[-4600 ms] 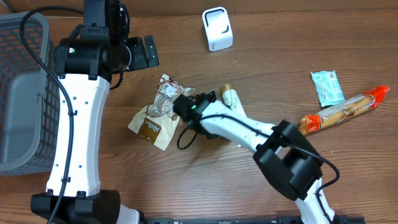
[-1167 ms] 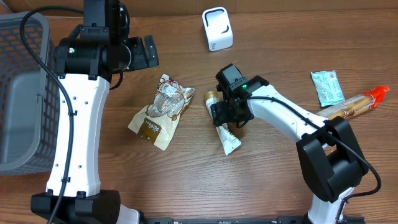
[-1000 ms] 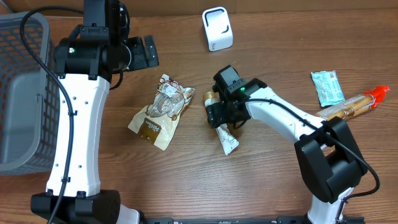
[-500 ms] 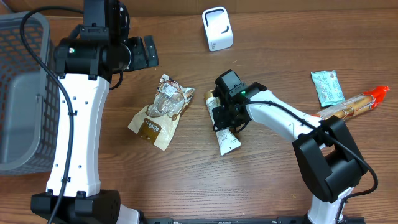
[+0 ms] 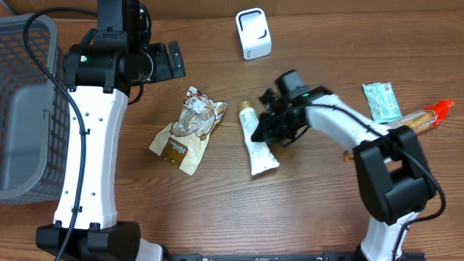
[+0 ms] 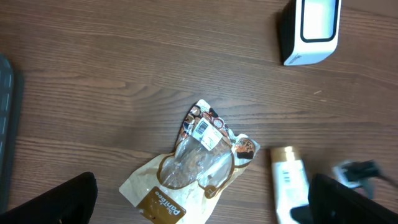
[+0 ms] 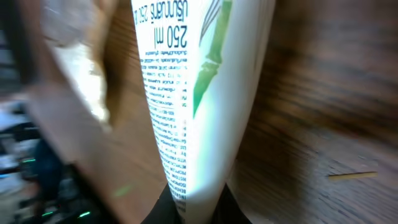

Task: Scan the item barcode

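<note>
Right claw: the right gripper (image 5: 262, 133) has just clamped shut on the white tube (image 5: 262, 154), pinching its middle
Tube: on the table (image 5: 217, 217), just beside the snack bag (image 5: 187, 130), well apart from the scanner (image 5: 253, 33)
Meaning: grasp looks made; carrying it to the scanner remains
Versus earlier: a second ago those jaws stood wide above it
Left claw: left gripper (image 5: 165, 61) wide open, holding nothing

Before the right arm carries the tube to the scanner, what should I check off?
1. Right gripper shut on tube: ok.
2. Tube lifted clear of the table: cannot tell.
3. Barcode side found: cannot tell; the right wrist view shows only printed text.
4. Scanner upright and unobstructed: ok.
5. Left gripper open, apart from tube: ok.
6. Snack bag apart from tube: ok.
</note>
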`<action>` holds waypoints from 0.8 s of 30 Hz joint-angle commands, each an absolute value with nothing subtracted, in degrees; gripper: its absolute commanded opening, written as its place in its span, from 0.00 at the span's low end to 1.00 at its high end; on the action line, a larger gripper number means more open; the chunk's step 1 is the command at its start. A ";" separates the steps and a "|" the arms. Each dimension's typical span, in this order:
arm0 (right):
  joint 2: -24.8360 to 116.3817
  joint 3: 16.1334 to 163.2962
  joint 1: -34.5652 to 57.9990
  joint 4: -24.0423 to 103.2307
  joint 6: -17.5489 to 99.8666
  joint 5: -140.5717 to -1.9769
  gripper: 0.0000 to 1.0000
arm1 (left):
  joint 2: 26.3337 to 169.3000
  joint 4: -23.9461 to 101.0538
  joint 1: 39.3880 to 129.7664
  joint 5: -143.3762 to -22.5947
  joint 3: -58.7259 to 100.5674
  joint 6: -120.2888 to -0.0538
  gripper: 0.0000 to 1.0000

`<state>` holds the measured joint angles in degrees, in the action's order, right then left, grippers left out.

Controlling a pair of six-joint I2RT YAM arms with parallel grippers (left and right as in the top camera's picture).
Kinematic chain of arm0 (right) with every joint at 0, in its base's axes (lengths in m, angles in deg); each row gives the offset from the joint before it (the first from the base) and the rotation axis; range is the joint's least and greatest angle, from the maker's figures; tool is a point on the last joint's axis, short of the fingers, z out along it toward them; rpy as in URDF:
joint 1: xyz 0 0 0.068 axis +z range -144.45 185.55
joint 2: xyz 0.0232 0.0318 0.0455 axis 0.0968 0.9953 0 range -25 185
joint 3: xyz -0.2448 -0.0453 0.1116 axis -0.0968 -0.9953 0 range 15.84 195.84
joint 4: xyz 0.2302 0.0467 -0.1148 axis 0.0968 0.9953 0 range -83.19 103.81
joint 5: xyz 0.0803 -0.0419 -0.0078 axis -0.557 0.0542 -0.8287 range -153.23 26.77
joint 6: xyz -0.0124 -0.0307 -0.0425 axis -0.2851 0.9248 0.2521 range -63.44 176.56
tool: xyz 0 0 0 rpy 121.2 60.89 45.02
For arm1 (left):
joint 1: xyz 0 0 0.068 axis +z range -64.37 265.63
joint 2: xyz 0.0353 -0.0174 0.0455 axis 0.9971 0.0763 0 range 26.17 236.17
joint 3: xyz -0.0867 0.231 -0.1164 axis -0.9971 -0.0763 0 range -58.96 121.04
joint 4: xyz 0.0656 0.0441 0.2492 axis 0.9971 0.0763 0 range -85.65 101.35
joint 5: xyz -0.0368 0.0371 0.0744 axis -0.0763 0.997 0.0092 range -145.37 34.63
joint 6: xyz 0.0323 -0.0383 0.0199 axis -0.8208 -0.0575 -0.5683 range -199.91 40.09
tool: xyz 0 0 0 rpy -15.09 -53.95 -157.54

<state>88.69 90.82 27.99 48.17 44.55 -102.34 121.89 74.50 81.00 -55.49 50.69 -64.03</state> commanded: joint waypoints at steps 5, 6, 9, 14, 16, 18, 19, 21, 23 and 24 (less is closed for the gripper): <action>75.18 91.71 21.30 47.56 51.08 -122.43 0.04 | 121.67 74.41 80.72 -54.79 50.43 -65.14 1.00; 73.37 91.74 20.38 47.45 51.06 -123.68 0.04 | 121.67 74.41 80.72 -54.79 50.43 -65.14 1.00; 67.90 91.82 17.54 46.91 51.04 -127.85 0.04 | 121.67 74.43 80.72 -54.79 50.43 -65.14 1.00; 61.11 92.11 15.44 46.99 49.07 -128.90 0.04 | 121.67 74.41 80.74 -54.79 50.43 -65.14 1.00; 59.44 92.11 15.44 47.08 48.92 -128.88 0.04 | 121.67 74.43 80.74 -54.79 50.43 -65.14 1.00; 58.40 92.17 15.44 47.10 47.58 -128.55 0.04 | 121.67 74.41 80.72 -54.79 50.43 -65.14 1.00; 58.15 92.55 15.44 47.36 45.68 -127.30 0.04 | 121.67 74.41 80.72 -54.79 50.43 -65.14 1.00; 58.05 94.45 15.60 49.11 44.31 -124.53 0.04 | 121.67 74.41 80.74 -54.79 50.43 -65.14 1.00; 58.05 97.88 16.23 51.89 44.31 -119.57 0.04 | 121.67 74.43 80.74 -54.79 50.43 -65.14 0.99; 58.09 100.13 16.75 53.59 44.31 -115.87 0.04 | 121.67 74.41 80.74 -54.79 50.43 -65.14 1.00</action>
